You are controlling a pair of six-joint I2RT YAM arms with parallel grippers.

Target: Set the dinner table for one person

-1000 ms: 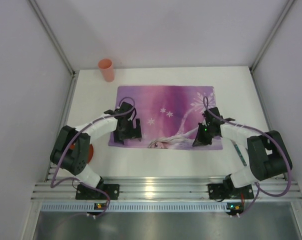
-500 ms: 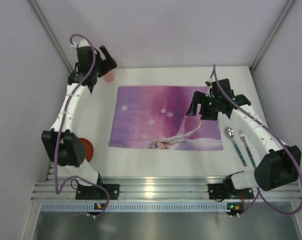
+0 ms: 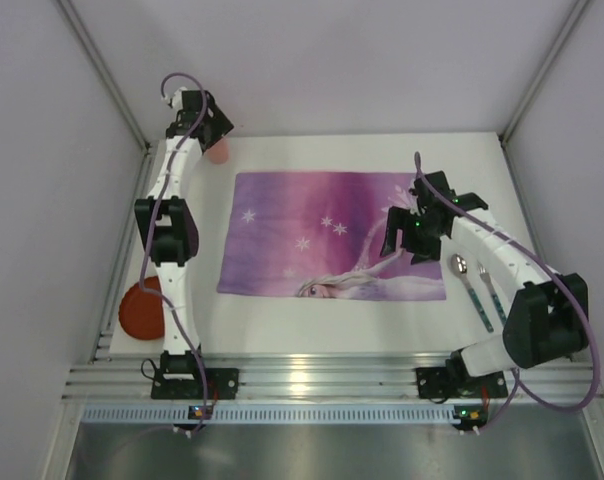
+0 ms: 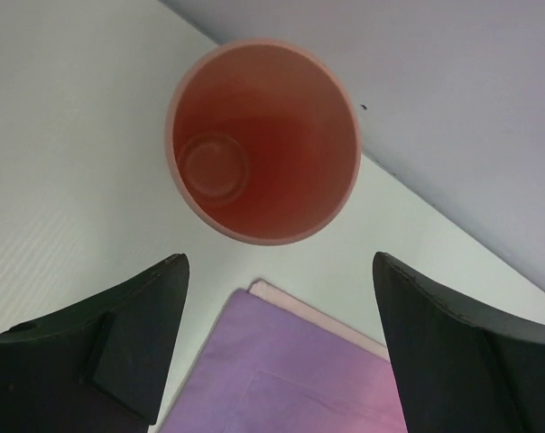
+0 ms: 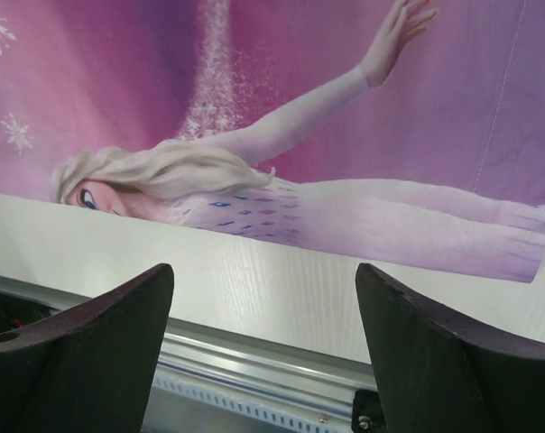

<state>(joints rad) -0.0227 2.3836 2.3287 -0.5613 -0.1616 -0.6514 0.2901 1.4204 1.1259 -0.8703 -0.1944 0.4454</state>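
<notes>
Since half a second ago our left arm has stretched straighter toward the far corner. Our left gripper point(image 4: 280, 266) hangs with fingers spread wide, and the pink cup point(image 4: 263, 153) stands upright just beyond them on the dinner table point(image 3: 312, 325), beside the placemat's point(image 3: 312, 225) corner. Our right gripper point(image 5: 263, 280), jaws likewise apart, hovers over the placemat's near edge. A spoon point(image 3: 472, 295) and fork point(image 3: 492, 293) lie to its right, and a red plate point(image 3: 137, 310) lies much nearer us than the left gripper.

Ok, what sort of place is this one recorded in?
Most likely a lab robot cell, not a home dining room: plain pale wall panels in metal framing enclose the dinner table, the left arm and right arm are bolted to an aluminium rail, and the placemat and pink cup look like props.
</notes>
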